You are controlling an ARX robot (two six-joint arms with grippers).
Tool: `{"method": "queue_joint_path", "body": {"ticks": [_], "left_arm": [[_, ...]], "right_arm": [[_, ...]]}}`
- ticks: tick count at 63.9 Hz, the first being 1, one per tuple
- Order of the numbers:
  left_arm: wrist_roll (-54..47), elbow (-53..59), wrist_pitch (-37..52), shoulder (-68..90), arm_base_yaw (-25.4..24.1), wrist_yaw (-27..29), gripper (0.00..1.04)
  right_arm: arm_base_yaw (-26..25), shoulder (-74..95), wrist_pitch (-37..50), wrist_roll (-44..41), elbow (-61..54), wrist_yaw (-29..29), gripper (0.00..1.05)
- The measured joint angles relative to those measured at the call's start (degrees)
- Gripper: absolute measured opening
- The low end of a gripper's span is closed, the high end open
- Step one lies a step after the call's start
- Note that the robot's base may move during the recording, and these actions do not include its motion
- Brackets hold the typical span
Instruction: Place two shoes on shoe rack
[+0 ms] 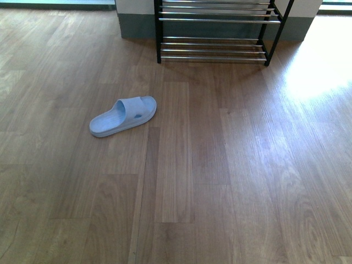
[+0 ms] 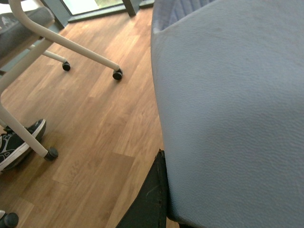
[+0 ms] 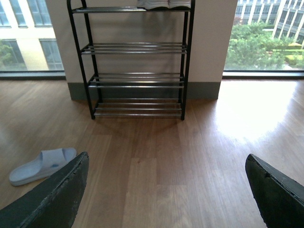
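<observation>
Pale blue foam, smooth and moulded in one piece, makes the slide sandal (image 1: 124, 115) that lies on the wooden floor (image 1: 231, 181), well apart from the shoe rack (image 1: 214, 49). Its long axis runs diagonally, with the heel toward the near left and the open toe toward the rack. It lies left of the robot's middle, so I judge the left arm nearer. But the left claw (image 2: 156, 209) shows only one dark finger (image 2: 147, 204), touching a big blue-grey surface (image 2: 228, 118) with fine grain, probably the second sandal. Whether it is clamped I cannot tell. The right claw (image 3: 166, 197) stands wide apart and empty, facing the rack's shiny chrome rods and black frame.
</observation>
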State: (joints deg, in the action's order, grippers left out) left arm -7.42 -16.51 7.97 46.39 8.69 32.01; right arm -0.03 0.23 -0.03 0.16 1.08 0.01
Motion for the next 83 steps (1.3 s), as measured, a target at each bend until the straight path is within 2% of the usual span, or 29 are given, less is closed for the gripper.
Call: {"method": "queue_joint_path", "body": {"ticks": [83], "left_arm": [[-0.3,0.4,-0.1,0.1,0.2,-0.1,0.02]], "right_arm": [[0.0,0.0,0.0,0.0,0.0,0.0,0.96]]}}
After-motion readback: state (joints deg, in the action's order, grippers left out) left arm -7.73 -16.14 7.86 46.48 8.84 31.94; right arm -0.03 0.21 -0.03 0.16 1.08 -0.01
